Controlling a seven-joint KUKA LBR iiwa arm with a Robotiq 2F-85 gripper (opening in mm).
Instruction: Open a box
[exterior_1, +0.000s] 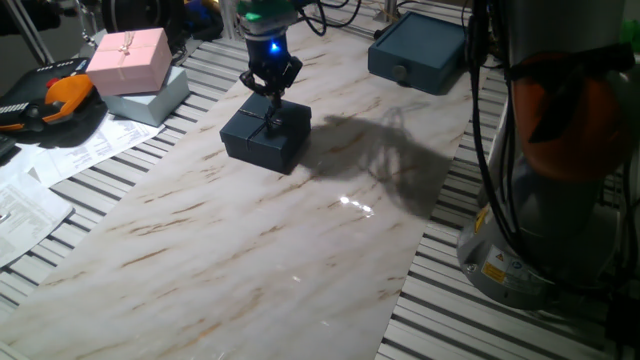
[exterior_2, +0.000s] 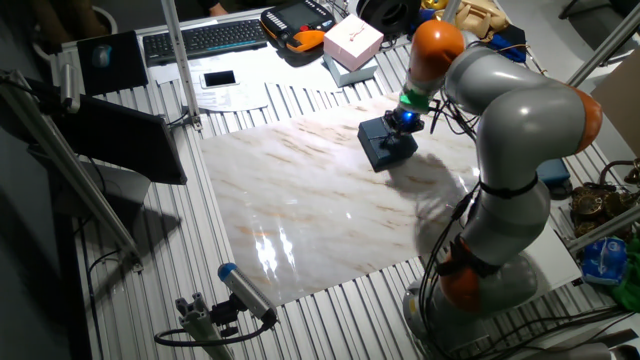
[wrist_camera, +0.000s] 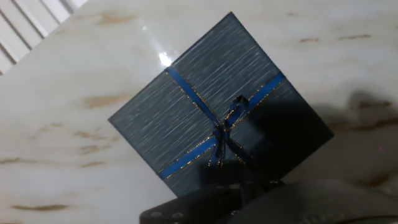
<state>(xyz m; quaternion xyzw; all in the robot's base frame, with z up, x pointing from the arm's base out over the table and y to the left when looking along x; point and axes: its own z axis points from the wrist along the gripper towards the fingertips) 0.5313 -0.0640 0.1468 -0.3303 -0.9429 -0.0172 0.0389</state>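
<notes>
Directly beneath the gripper (exterior_1: 270, 92): the box (exterior_1: 266, 135), lid on, far side of the desk (exterior_1: 250, 250).
Gripper hangs over the bow (wrist_camera: 227, 134), clenched.

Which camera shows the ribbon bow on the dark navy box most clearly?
The hand view: the thin blue ribbon bow shows clearly on the small square dark navy gift box, crossing bands visible. In one fixed view the gripper hangs just above it, partly covering it. In the other fixed view the box is too small to show the bow.
</notes>
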